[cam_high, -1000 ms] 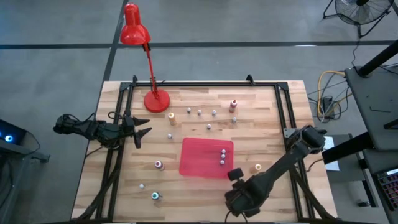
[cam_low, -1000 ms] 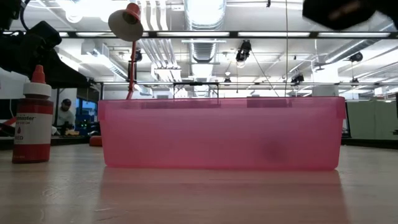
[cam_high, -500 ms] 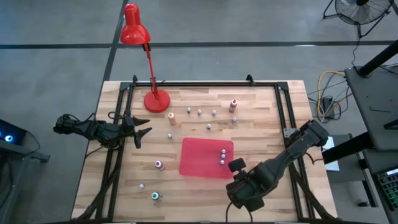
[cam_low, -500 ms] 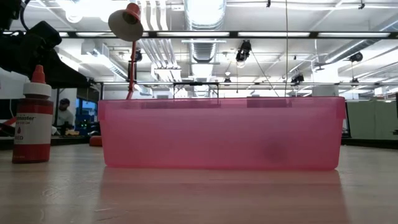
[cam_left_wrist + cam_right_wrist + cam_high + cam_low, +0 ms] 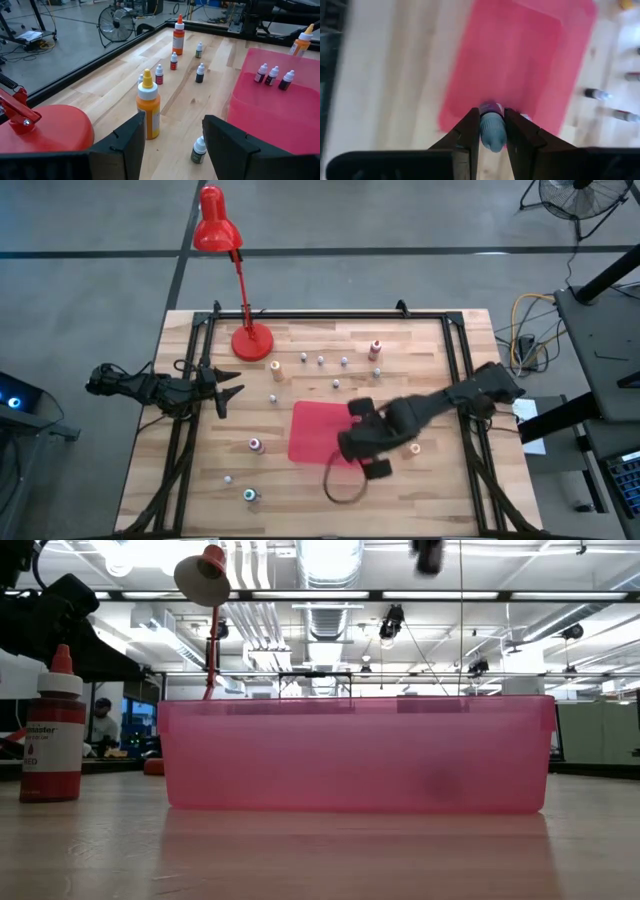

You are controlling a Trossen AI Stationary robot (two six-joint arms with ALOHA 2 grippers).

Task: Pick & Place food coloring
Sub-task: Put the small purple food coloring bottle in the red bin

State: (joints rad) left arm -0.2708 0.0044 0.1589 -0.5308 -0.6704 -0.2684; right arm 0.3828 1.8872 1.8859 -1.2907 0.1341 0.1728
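Small food coloring bottles stand scattered on the wooden table, among them an orange one (image 5: 275,368), a red-topped one (image 5: 375,348) and a teal-capped one (image 5: 250,495). Three tiny bottles (image 5: 272,76) stand in the pink bin (image 5: 315,430). My right gripper (image 5: 355,445) hovers over the bin's near right part, shut on a tiny bottle (image 5: 491,131) with a bluish cap. My left gripper (image 5: 228,390) stays at the table's left edge, open, facing the orange bottle (image 5: 148,107). My right gripper pinches the tiny bottle's sides (image 5: 491,125) between its two fingers. The fingers (image 5: 470,132) point steeply down from above. The bottle is lifted clear, above the bin's near edge (image 5: 455,120).
A red desk lamp's base (image 5: 251,341) stands at the far left of the table. A black frame (image 5: 330,315) runs around the tabletop. In the low view a red bottle (image 5: 52,730) stands left of the bin (image 5: 355,755). No bottle stands right of the bin.
My right gripper has swung from the table's near right corner toward the left and far side, rising, and now hangs over the pink bin with the tiny bottle between its fingers.
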